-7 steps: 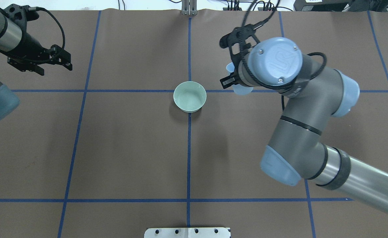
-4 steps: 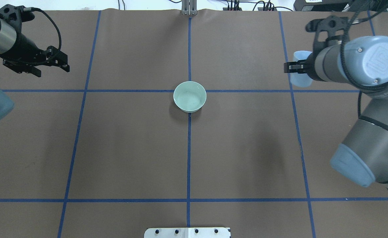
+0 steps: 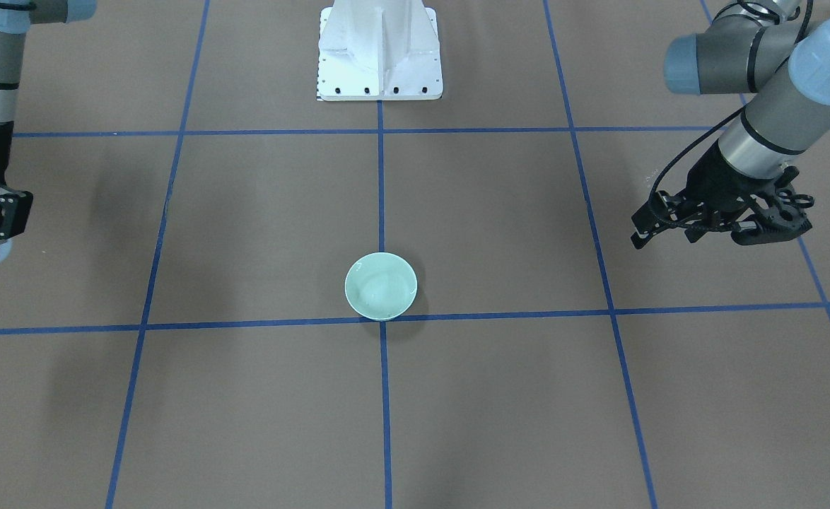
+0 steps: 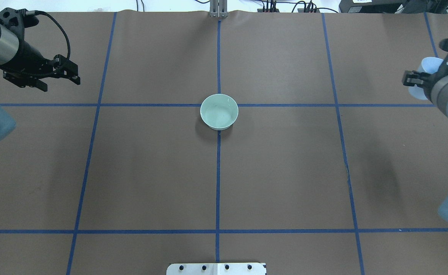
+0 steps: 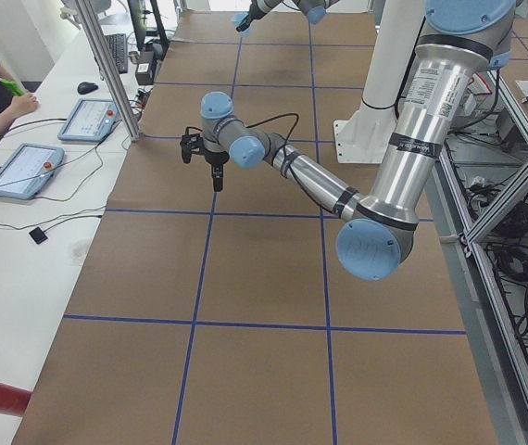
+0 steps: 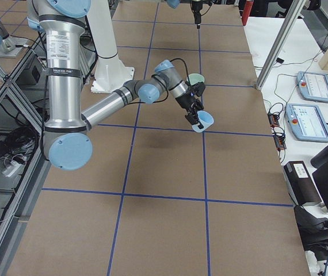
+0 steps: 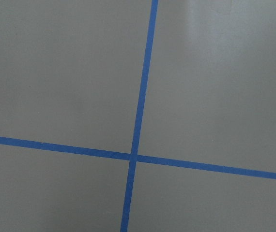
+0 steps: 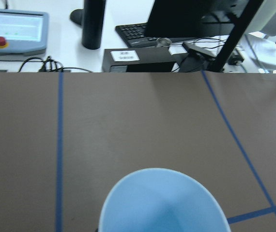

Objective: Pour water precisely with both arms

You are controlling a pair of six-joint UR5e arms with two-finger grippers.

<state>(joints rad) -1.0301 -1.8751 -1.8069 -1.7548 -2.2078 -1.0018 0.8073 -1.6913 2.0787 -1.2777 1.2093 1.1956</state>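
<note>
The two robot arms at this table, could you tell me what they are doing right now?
The right gripper holds a light-blue cup far out to the robot's right, well away from the pale green bowl at the centre. The left gripper hangs open and empty on the opposite side. Nothing is pouring now.

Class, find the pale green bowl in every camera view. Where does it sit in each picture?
Front-facing: bowl at centre, just below the middle.
Overhead: bowl at centre, above the middle.
Exterior left: not visible.
Exterior right: bowl at upper middle, partly hidden.
Left wrist: not in it.
Right wrist: not in it.
Shared landmark: the blue tape cross at the bowl.
</note>
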